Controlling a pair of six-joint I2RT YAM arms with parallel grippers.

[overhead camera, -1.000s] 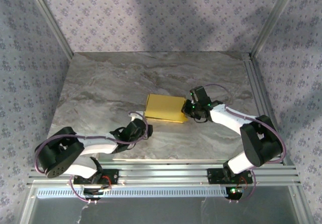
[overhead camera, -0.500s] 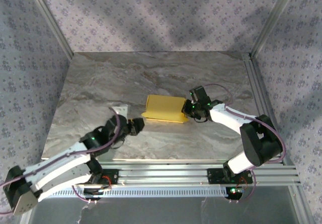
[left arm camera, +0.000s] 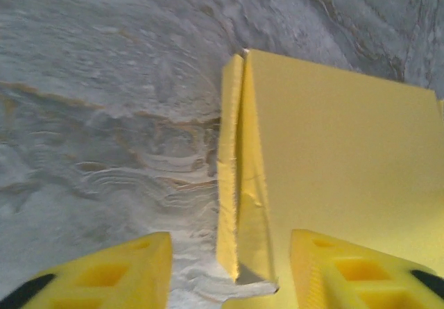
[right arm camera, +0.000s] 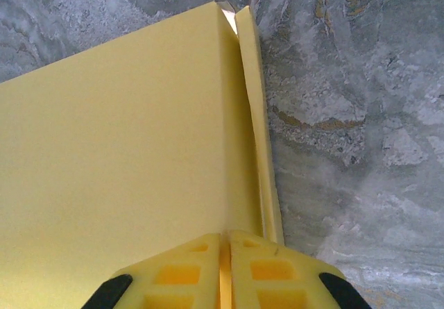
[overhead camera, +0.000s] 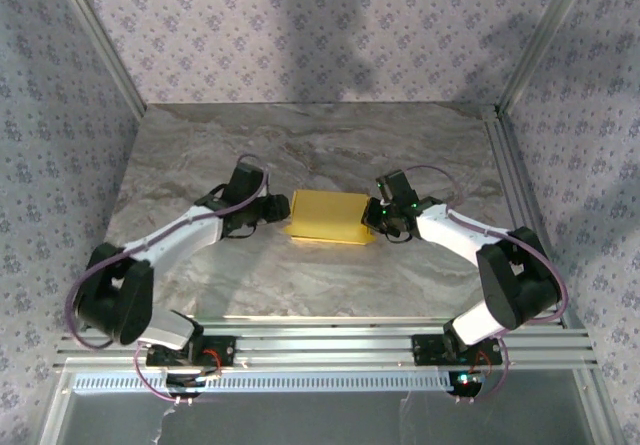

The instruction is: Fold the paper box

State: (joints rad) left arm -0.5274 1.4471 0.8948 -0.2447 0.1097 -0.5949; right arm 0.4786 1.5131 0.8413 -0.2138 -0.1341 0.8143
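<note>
A slanting aluminium post (overhead camera: 95, 35) and patterned wallpaper (overhead camera: 60, 145) close the left of the top view, and the grey marbled table (overhead camera: 330, 145) is bare apart from the arms and the card. The left arm (overhead camera: 170, 240), with a purple cable (overhead camera: 72, 300) looped at its shoulder, reaches from the lower left toward the middle. There the left gripper (overhead camera: 280, 208) sits just beside the left end of the paper box (overhead camera: 328, 215). Its wrist camera shows its yellow fingers (left arm camera: 118, 271) standing partway apart in the bottom corners with nothing clamped. A narrow side flap (left arm camera: 229, 170) of the box runs up the frame in line with the gap between them, slightly sprung from the body. The box lies flat and closed at the centre of the table, yellow face up, its inside hidden. At its right end the right gripper (overhead camera: 375, 221) touches the box. The right wrist view shows its fingers (right arm camera: 270, 267) drawn together at the bottom centre, a thin yellow sliver between them. Whether card is pinched there I cannot tell. Another flap (right arm camera: 257, 114) gapes a little at the far corner. The right arm (overhead camera: 470, 240) bends back to the front frame rail (overhead camera: 520, 185) at the lower right.
</note>
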